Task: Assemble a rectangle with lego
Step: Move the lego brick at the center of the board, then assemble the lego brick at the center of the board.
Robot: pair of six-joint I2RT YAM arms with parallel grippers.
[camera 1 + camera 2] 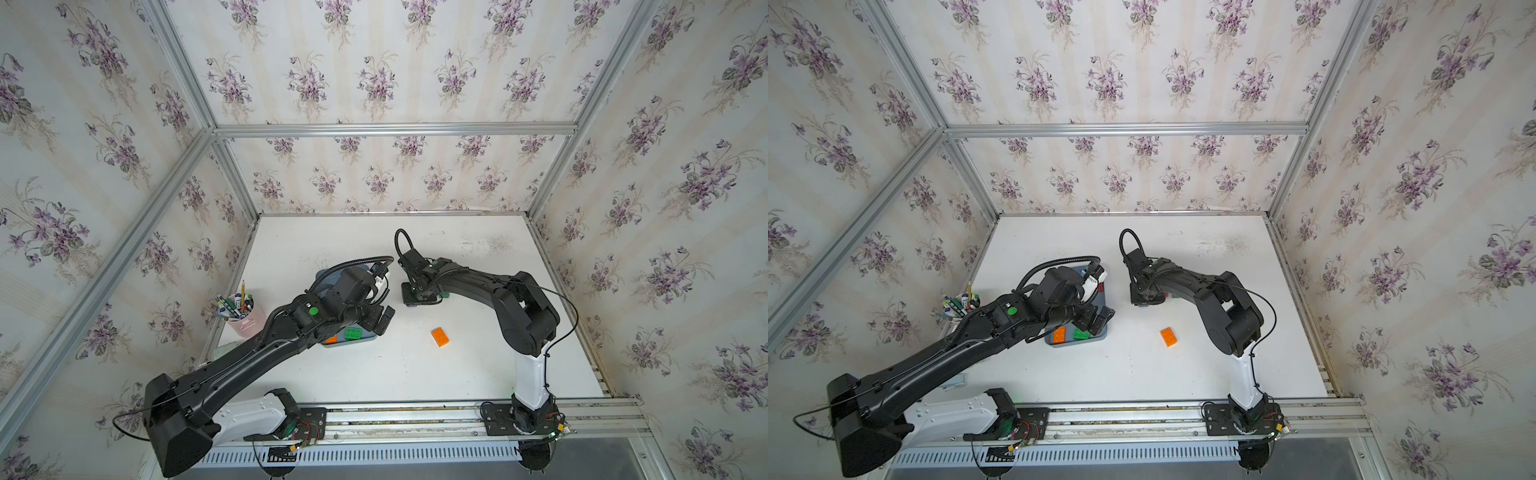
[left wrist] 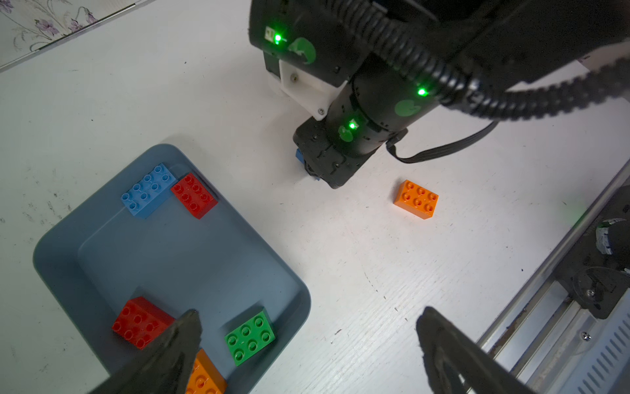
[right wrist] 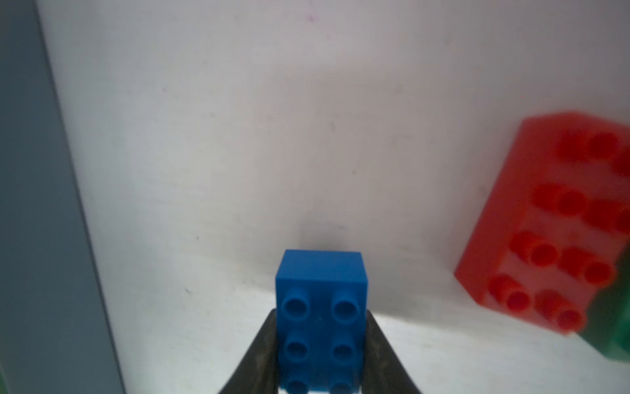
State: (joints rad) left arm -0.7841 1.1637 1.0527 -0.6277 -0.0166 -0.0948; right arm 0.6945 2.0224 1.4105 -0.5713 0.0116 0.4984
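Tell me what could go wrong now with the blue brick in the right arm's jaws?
1. The right jaws pinch the blue brick only along its near part; its far end juts out, so it may tilt or slip.
2. The red brick lies close beside; a sideways swing might knock it away from the green brick.

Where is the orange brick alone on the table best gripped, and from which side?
Grip the orange brick across its two long walls, near the middle, coming straight down from above. It lies flat on the table, studs up, with nothing touching it, so both walls are free, and the short span between them is likely easier to close on.
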